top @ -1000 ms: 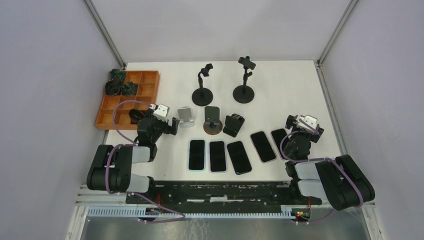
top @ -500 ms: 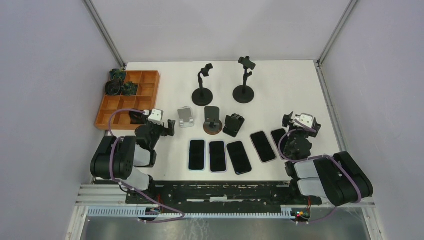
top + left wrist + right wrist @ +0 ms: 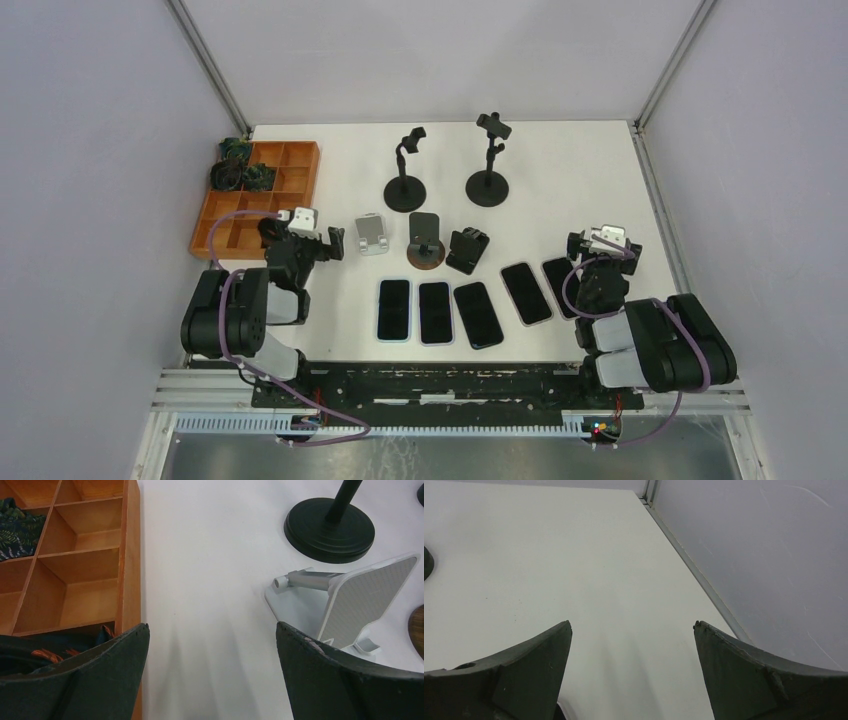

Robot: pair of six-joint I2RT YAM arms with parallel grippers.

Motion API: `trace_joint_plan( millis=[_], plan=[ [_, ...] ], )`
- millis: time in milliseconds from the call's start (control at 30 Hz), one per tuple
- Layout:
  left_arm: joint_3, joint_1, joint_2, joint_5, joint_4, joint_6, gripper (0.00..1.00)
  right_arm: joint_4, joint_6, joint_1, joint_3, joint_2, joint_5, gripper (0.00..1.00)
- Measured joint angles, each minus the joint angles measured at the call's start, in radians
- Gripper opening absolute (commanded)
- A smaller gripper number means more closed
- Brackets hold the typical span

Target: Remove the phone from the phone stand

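Observation:
Several dark phones (image 3: 436,312) lie flat in a row on the white table (image 3: 560,180), in front of the stands. Behind them stand a silver phone stand (image 3: 372,233) (image 3: 360,600), a black stand on a round wooden base (image 3: 425,241) and a black folding stand (image 3: 466,249); I see no phone on any of them. My left gripper (image 3: 305,238) (image 3: 212,625) is open over bare table between the orange tray and the silver stand. My right gripper (image 3: 603,243) (image 3: 632,623) is open and empty near the right edge, beside the rightmost phone (image 3: 556,272).
An orange compartment tray (image 3: 258,196) (image 3: 85,560) with dark patterned items sits at the left. Two tall black clamp stands on round bases (image 3: 405,172) (image 3: 489,160) rise at the back; one base (image 3: 329,529) shows in the left wrist view. Grey walls (image 3: 774,555) enclose the table.
Both arms have moved only slightly. The left gripper has shifted left, away from the silver stand and toward the tray. Both grippers have stayed open.

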State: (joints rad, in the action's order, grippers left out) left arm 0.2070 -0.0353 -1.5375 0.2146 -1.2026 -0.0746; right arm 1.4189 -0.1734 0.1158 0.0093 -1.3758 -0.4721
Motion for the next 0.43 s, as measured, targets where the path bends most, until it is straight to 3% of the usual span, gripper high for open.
trace_joint_plan(
  millis=[433],
  plan=[
    [0.0, 0.0, -0.001, 0.0, 0.001, 0.0, 1.0, -0.004, 0.012, 0.0, 0.0, 0.0, 0.024, 0.98]
  ],
)
